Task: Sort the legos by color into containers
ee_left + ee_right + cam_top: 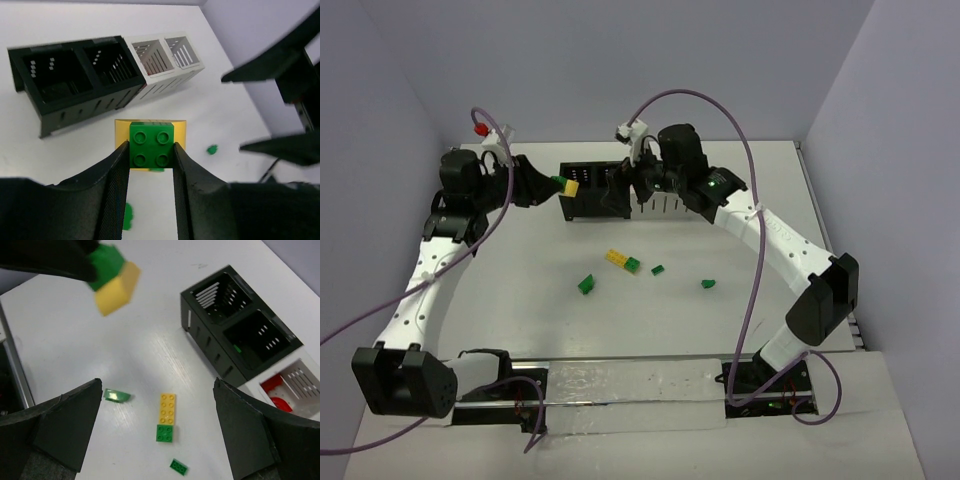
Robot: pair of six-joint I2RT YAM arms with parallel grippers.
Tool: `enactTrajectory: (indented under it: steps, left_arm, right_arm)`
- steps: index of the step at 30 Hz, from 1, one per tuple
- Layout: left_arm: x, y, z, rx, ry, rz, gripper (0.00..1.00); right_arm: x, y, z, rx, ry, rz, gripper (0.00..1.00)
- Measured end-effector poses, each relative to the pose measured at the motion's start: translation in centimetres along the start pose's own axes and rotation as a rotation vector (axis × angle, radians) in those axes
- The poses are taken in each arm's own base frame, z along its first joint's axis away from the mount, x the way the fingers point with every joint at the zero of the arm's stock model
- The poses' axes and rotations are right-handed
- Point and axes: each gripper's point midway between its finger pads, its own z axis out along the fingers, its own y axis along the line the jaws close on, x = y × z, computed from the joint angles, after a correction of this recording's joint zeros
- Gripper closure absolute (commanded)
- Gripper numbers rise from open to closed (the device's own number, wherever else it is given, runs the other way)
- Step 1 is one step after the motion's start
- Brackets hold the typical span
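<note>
Left gripper (pixel 560 184), held nearly level, pinches a green-and-yellow pair (pixel 567 186) just left of the containers (pixel 585 208). The right gripper (pixel 630 188) hangs wide open over them, holding nothing. Loose legos (pixel 623 261) lie on the table (pixel 520 300).

Left wrist: the jaws clamp the green brick (pixel 151 145), with the yellow brick (pixel 120 132) behind it.

Right wrist: a white bin (pixel 305 371) holds red pieces (pixel 274 386), and one black bin (pixel 260 342) holds a green piece (pixel 237 348).

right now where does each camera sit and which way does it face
Top external: above and behind the robot, looking down at the table; left arm and right arm show.
Left wrist: on the left arm, facing the bins past the left gripper, shut on a green-yellow stack.
Right wrist: looks down through the open right gripper at loose legos.
Wrist views share stack and bins.
</note>
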Motion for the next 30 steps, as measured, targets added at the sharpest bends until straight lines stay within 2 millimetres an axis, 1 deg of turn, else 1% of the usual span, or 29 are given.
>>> enactTrajectory:
  steps: [2,5,9,13,20,23,25,27,30]
  left_arm:
    - [0.6,0.4,0.6,-0.018,0.023,-0.116,1.00]
    - [1.2,0.5,1.0,-0.029,0.048,-0.244,1.00]
    - [1.3,-0.1,1.0,-0.018,0.056,-0.338,1.00]
    - [1.3,-1.0,1.0,0.012,0.071,-0.395,1.00]
    - [2.3,-2.4,1.2,0.065,0.111,-0.430,1.00]
    - [2.9,-2.9,1.3,0.081,0.130,-0.439,1.00]
    - [3.0,-3.2,1.3,0.091,0.138,-0.442,1.00]
    - [3.0,-3.5,1.3,0.103,0.142,-0.442,1.00]
    - [3.0,-3.9,1.3,0.116,0.146,-0.448,1.00]
  right_arm:
    - [-0.3,1.5,0.2,-0.040,-0.002,-0.032,0.02]
    - [-1.2,3.5,0.2,-0.093,-0.012,-0.094,0.02]
    - [-2.1,5.0,0.4,-0.121,-0.026,-0.169,0.02]
    - [-1.9,5.4,1.1,-0.120,-0.015,-0.209,0.02]
    - [-0.5,4.7,2.5,-0.104,0.024,-0.227,0.03]
    - [-0.2,4.5,2.9,-0.103,0.031,-0.236,0.10]
    - [0.0,4.4,3.0,-0.104,0.034,-0.243,0.18]
    - [0.0,4.4,3.1,-0.107,0.036,-0.247,0.32]
    - [0.1,4.4,3.3,-0.111,0.038,-0.253,0.49]
